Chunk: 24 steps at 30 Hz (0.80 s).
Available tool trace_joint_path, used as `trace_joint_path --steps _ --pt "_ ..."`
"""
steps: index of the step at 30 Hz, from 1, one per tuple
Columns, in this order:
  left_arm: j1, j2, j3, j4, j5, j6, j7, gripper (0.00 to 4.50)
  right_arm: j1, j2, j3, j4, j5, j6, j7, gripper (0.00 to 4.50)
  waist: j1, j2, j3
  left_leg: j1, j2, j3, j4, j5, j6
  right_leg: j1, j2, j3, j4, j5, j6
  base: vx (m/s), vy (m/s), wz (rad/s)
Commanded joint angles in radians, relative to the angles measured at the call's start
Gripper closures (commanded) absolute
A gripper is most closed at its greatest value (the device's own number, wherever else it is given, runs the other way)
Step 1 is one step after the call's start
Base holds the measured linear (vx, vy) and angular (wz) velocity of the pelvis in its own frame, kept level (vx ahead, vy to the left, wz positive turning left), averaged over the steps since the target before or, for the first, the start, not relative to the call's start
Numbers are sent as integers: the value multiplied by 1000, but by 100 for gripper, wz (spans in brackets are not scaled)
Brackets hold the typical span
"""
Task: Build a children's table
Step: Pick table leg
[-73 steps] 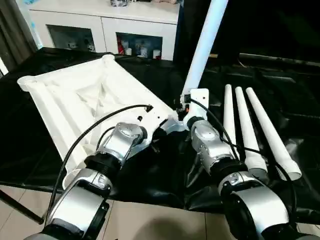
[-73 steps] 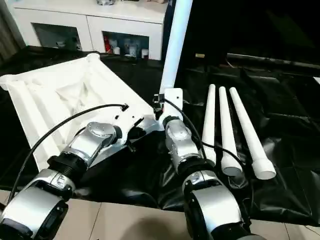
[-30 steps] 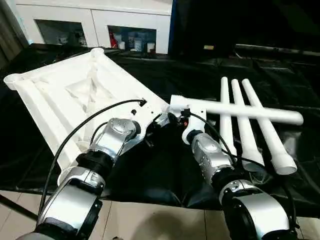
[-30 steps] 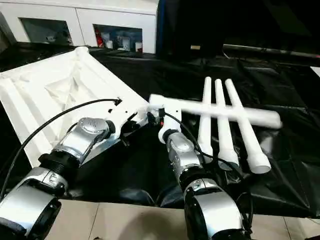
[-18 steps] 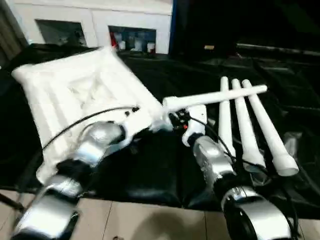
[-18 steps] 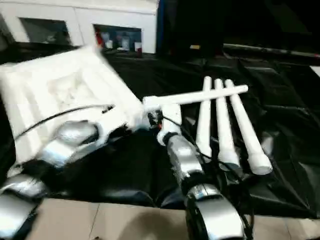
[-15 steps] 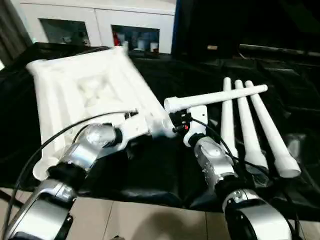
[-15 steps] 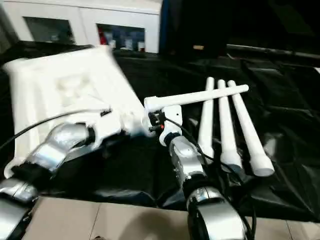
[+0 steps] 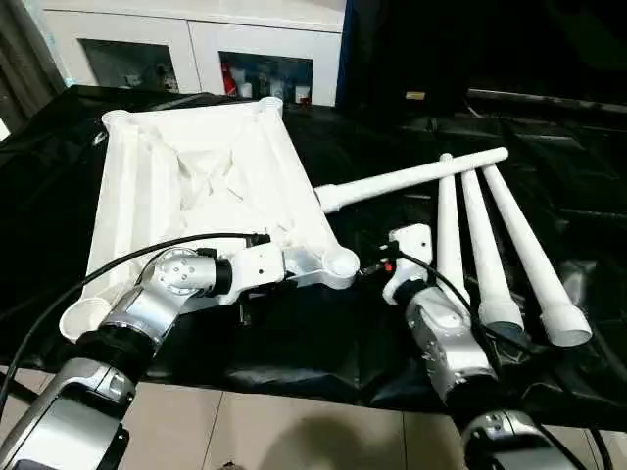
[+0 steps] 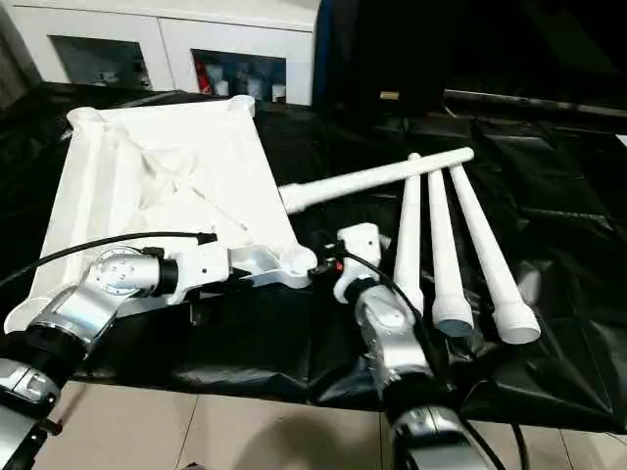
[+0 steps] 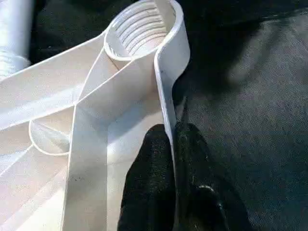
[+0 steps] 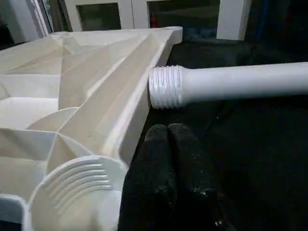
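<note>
One white table top (image 9: 196,186) lies ribbed side up at frame left on black sheet (image 9: 323,333); left gripper (image 11: 169,139) pinches its rim near a corner socket (image 9: 340,262). Centre: loose leg (image 9: 411,179) beside right gripper (image 12: 167,134), fingers together, empty. Right: three legs (image 9: 490,250) side by side.

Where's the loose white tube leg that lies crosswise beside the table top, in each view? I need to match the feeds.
Left eye: the white tapered plastic tube leg slants from the white ribbed table top towards upper right.
Right eye: same slant, mid-picture.
Left wrist: its threaded end lies beyond the table top's ribs.
Right wrist: its threaded end lies beside the top's rim.
Shared landmark: the round threaded corner socket.
</note>
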Motion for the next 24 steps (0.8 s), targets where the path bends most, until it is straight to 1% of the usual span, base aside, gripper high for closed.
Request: trace_joint_path --steps 1,2,3,4,5,6,7,8,9,10,11,12,13,14,15,16,17,18,19,20,22,24 --pt "30 21 -43 17 40 -45 -30 450 21 -10 6 -55 2 31 -10 448 -3 10 -57 12 40 -10 -59 -70 49 50 -69 58 -65 219 -215 0 0 0" --pt "33 22 -33 11 29 -52 -25 450 27 -11 7 -69 0 39 -13 448 -3 11 -58 12 39 -10 -58 -72 48 50 -71 59 -64 224 -217 0 0 0" --pt "38 20 -18 -3 0 -47 -41 420 32 -13 8 -82 -6 47 -22 450 -3 11 -58 13 39 -10 -58 -73 48 49 -70 58 -64 224 -217 0 0 0" --pt "43 18 -4 -17 -28 -40 -59 420 36 -15 10 -91 -13 52 -31 450 -2 11 -58 13 39 -10 -59 -71 43 50 -70 58 -63 224 -220 0 0 0" --pt "49 19 6 -40 -56 -22 -87 402 40 -17 11 -100 -21 53 -43 450 -3 10 -59 14 39 -9 -59 -72 42 48 -69 58 -63 222 -223 0 0 0" --pt "58 26 13 -71 -80 2 -117 402 44 -18 11 -114 -24 59 -49 450 -3 10 -59 14 41 -9 -59 -70 37 50 -71 59 -62 222 -226 0 0 0" --pt "67 32 23 -102 -102 21 -132 375 47 -19 9 -125 -22 64 -49 450 -3 12 -58 13 40 -8 -59 -69 38 49 -70 59 -62 225 -226 0 0 0" --pt "67 32 23 -102 -102 21 -132 375 47 -19 9 -125 -22 64 -49 450 -5 12 -57 13 39 -7 -59 -72 37 48 -68 58 -62 221 -227 0 0 0" --pt "83 44 48 -166 -147 64 -163 365 56 -21 6 -161 -15 88 -49 450 -4 16 -57 15 39 -7 -59 -76 34 48 -68 59 -63 218 -228 0 0 0" --pt "87 51 59 -191 -164 74 -171 358 61 -23 4 -179 -11 99 -49 450 -4 15 -57 13 39 -7 -58 -72 36 49 -68 59 -61 230 -228 0 0 0" --pt "87 57 67 -205 -171 75 -171 358 65 -24 3 -194 -8 107 -48 450 -3 15 -58 15 39 -7 -59 -77 36 48 -67 58 -61 226 -229 0 0 0" --pt "86 68 73 -218 -180 81 -180 332 70 -26 5 -210 -7 118 -49 450 -3 15 -57 15 38 -7 -58 -79 36 47 -66 59 -62 225 -230 0 0 0" --pt "85 75 75 -223 -184 83 -186 320 74 -27 6 -220 -7 125 -51 450 -5 14 -57 13 38 -7 -60 -79 35 50 -65 59 -62 221 -228 0 0 0" --pt "80 90 79 -222 -174 72 -186 315 79 -29 9 -232 -7 130 -55 450 -5 16 -55 14 37 -7 -61 -90 30 48 -64 58 -65 202 -221 0 0 0" --pt "80 90 79 -222 -174 72 -186 311 79 -29 9 -232 -7 130 -55 450 -6 16 -55 14 37 -8 -61 -98 23 49 -64 58 -65 183 -215 0 0 0" --pt "66 103 96 -201 -143 47 -140 311 88 -32 9 -246 -8 136 -60 450 -7 18 -55 15 36 -8 -62 -98 18 49 -63 58 -65 179 -212 0 0 0" --pt "60 106 105 -193 -127 31 -112 289 92 -33 9 -253 -9 140 -63 450 -8 20 -56 16 36 -8 -61 -100 12 49 -62 59 -66 185 -206 0 0 0" --pt "54 103 120 -184 -126 18 -86 279 96 -33 9 -260 -9 143 -63 450 -8 19 -57 15 34 -8 -59 -90 11 51 -61 59 -64 207 -203 0 0 0" --pt "52 93 145 -192 -158 49 -81 276 103 -32 9 -275 -11 153 -66 450 -8 19 -58 15 34 -9 -58 -85 9 51 -62 58 -62 223 -204 0 0 0" --pt "52 93 145 -192 -159 49 -81 276 103 -32 9 -275 -11 153 -66 450 -7 18 -59 15 34 -9 -57 -79 9 52 -62 58 -61 233 -207 0 0 0" --pt "48 82 170 -201 -187 72 -62 276 110 -32 9 -294 -10 165 -67 450 -7 19 -59 15 33 -8 -56 -72 10 51 -61 57 -60 245 -215 0 0 0" --pt "49 62 204 -240 -249 146 -59 276 117 -34 9 -314 -12 176 -68 450 -5 17 -60 14 32 -7 -54 -61 15 52 -61 58 -58 263 -221 0 0 0"
